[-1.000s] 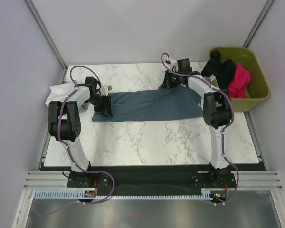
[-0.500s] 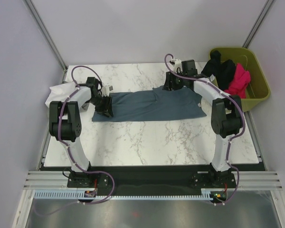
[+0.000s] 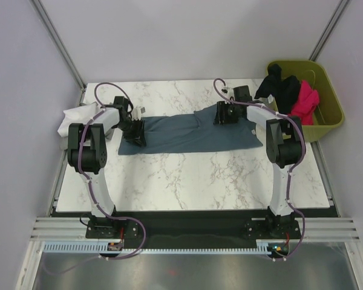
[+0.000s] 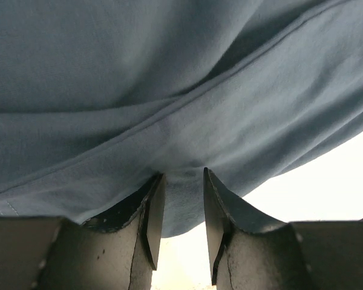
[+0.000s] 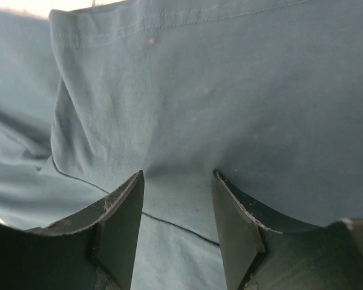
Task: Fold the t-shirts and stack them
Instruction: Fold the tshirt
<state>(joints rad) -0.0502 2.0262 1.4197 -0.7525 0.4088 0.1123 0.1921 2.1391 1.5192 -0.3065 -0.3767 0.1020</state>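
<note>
- Blue-grey shirt (image 3: 187, 134) lies as a long band across the far half of the table (image 3: 187, 181). It looks already doubled lengthwise, so a crosswise fold is likely next.
- Left gripper (image 3: 134, 134) sits at the band's left end. The wrist view shows its jaws part open over the cloth edge, probably to anchor or carry that end.
- Right gripper (image 3: 225, 115) sits at the band's far edge, right of centre. Its jaws are spread with cloth under the fingers but not clamped.
- White shirt (image 3: 72, 118) is bunched at the table's left edge, beside the left arm.
- Black shirt (image 3: 278, 87) and pink shirt (image 3: 304, 103) wait in the green bin (image 3: 327, 128), off the right corner.
- Nothing lies on the band. The right arm's elbow hangs over its right end and could snag the cloth.
</note>
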